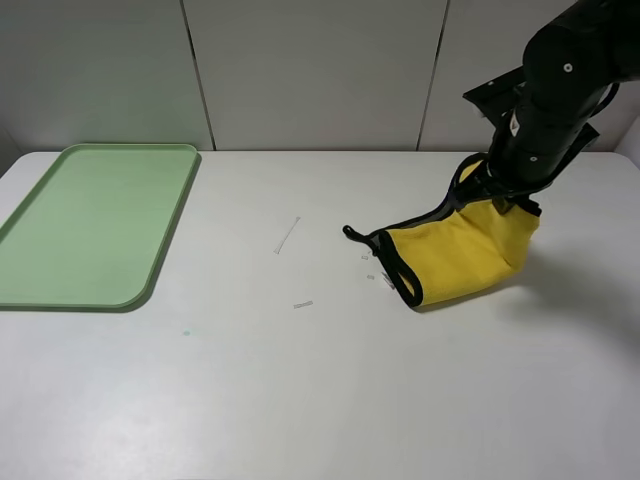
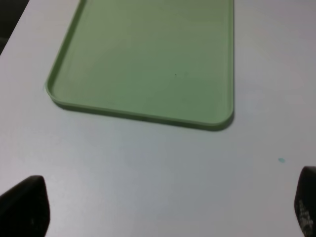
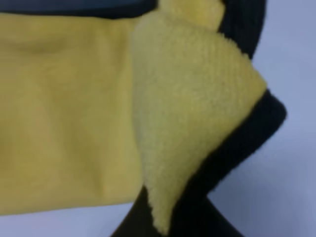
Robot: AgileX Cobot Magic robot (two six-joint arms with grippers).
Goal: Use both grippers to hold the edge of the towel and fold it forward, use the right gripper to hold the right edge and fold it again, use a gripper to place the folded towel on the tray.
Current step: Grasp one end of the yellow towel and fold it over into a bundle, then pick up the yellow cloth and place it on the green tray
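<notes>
- the towel [image 1: 465, 250] is at about 3 o'clock on the table [image 1: 320, 400], well apart from the tray [image 1: 95, 225] over at 9 o'clock
- right hand [image 1: 497, 182] is pressed together and pinching the top of the towel. It's holding that part up off the table while the lower part drags on the surface.
- the right wrist view is basically all yellow plush with the black edge [image 1: 404, 272] curling round it, but you can just make out the dark fingertips at the bottom edge
- the small black loop [image 1: 350, 232] sticks out at the towel's 9 o'clock end and lies flat on the table
- left hand [image 2: 165, 212] is spread wide with nothing in it. It hangs over bare table just short of a tray corner, and it's out of sight in the high view.
- progress, my guess: the towel looks doubled over rather than a flat square, so the forward fold seems done
- with only the right hand on it, I'd say we're in the second fold or just past it. It's too bunched up to tell which.
- what's left for sure is getting the towel across to the tray, because it's nowhere near it yet
- a couple of small white scraps [image 1: 287, 235] sit near the middle of the table, between towel and tray
</notes>
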